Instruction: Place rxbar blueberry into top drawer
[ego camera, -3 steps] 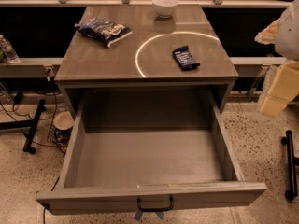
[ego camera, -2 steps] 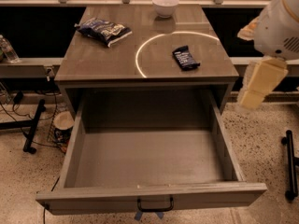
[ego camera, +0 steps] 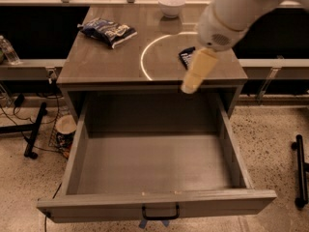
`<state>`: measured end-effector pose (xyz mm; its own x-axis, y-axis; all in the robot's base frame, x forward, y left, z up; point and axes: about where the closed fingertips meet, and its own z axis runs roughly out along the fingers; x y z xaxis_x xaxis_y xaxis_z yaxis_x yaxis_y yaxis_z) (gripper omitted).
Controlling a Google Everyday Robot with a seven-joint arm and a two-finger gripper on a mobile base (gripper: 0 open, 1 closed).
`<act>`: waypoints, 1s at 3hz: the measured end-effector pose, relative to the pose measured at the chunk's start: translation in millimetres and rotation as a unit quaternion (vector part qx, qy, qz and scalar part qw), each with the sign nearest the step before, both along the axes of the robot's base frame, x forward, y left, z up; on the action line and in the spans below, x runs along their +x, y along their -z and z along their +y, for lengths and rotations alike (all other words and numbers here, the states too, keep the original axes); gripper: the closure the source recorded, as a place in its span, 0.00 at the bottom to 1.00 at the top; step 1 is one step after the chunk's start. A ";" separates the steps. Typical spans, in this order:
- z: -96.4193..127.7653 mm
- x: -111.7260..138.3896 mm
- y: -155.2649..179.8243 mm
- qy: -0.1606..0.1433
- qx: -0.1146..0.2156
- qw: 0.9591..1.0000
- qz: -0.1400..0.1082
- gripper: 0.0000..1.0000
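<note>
- Above the front right part of the bench (ego camera: pixel 111 64), at about 1 o'clock from the middle of the view: the claw (ego camera: pixel 198 74), cream-coloured, slanted with its tip down and to the left, on a bulky white arm reaching in from the upper right corner.
- Clenched or released: cannot tell.
- Just behind the claw, at its 11 o'clock: the rxbar blueberry (ego camera: pixel 185 57), dark, lying flat on the bench, partly hidden by the claw; touching or apart, cannot tell.
- Around the bar, at 9 o'clock from the claw: a thin bright arc (ego camera: pixel 143 57) curving across the bench top.
- At 12 o'clock, near the back edge of the bench: a small white bowl (ego camera: pixel 171 5), upright.
- At 10 o'clock, well apart from the bar: a crinkled blue-and-white snack bag (ego camera: pixel 109 31), lying flat.
- At 6 o'clock, below the bench top: the top drawer (ego camera: pixel 96 208), grey, pulled fully out, with a small black handle (ego camera: pixel 160 215) centred on its front panel.
- At 9 o'clock, past the left edge of the bench: a clear bottle (ego camera: pixel 8 52) on a low ledge.
- At 7 o'clock, on the speckled floor: cables and a small round tub (ego camera: pixel 65 124).
</note>
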<state>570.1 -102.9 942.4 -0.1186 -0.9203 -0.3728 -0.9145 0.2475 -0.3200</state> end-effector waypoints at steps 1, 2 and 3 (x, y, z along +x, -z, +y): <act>27.9 60.8 22.7 0.025 0.050 0.998 -0.006 0.00; 33.5 107.0 49.9 0.063 0.084 0.995 -0.001 0.00; 26.1 143.0 70.8 0.103 0.115 0.988 0.003 0.00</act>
<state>713.1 -76.8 871.7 -0.2965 -0.7671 -0.5689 -0.8388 0.4939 -0.2289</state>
